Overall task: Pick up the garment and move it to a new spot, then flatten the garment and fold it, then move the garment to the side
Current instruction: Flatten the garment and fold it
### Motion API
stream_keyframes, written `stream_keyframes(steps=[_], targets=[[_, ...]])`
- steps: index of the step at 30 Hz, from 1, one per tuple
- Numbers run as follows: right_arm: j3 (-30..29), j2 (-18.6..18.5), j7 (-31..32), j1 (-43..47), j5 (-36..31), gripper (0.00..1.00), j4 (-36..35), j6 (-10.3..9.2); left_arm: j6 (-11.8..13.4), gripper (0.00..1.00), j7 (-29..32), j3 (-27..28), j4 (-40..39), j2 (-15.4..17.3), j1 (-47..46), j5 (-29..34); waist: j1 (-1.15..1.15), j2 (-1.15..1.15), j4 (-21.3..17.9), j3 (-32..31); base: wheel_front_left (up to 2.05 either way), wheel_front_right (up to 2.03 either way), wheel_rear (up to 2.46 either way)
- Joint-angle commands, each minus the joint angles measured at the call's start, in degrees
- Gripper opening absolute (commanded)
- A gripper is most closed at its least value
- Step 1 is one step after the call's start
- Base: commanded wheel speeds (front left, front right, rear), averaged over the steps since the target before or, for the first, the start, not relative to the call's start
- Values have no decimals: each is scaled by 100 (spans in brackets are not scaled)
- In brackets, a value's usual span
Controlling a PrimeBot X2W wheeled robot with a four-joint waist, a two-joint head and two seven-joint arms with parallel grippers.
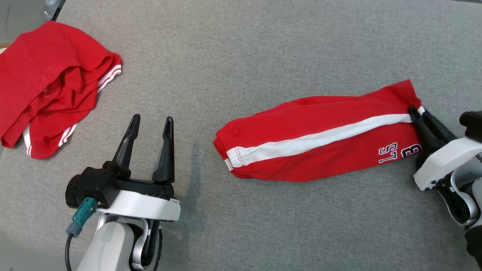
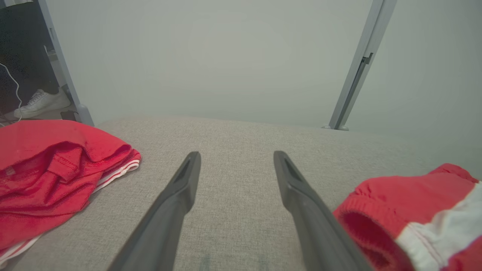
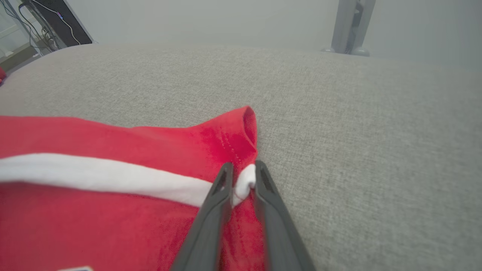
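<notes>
Two red items on surface [image 1: 263, 45]: crumpled garment [image 1: 49, 82]; striped garment [image 1: 312, 139] with inverted white-outlined navy lettering [image 1: 399, 150], partly illegible. Right end effector [image 1: 415, 110] clamps its hem; left end effector [image 1: 153, 119] apart.

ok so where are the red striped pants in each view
head view: pants lie centre right, hem pinched by the right gripper.
left wrist view: pants in the lower right corner, elastic end nearest.
right wrist view: pants across the lower left.
shared landmark: their white stripe.
</notes>
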Motion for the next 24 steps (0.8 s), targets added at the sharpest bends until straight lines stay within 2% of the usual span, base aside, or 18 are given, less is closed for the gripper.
stream_keyframes(steps=[1,6,12,21,22,23,24], targets=[[19,-11,-46,44,74,0,64,11,-46,100,-29,46,4,-10,-73,53,0,0,-46,-12,0,0,0],[-90,115,-207,311,280,0,-22,7,-115,100,-29,160,9,-52,-8,189,0,0,-239,-97,0,0,0],[-529,441,-352,945,379,0,-296,7,-190,100,-27,254,35,-1,117,284,0,0,-582,-255,0,0,0],[-944,958,-350,1470,57,0,-847,7,-244,100,-2,257,73,160,108,355,0,0,-1049,-307,0,0,0],[-950,996,-342,1492,-1,32,-872,7,-236,100,5,255,73,166,110,354,0,0,-1090,-311,0,0,0],[-963,1037,-375,1499,-66,100,-912,7,-227,100,12,257,73,177,114,353,0,0,-1131,-320,0,0,0],[-993,1073,-419,1494,-119,100,-954,7,-220,100,24,252,67,188,125,354,0,0,-1166,-334,0,0,0]])
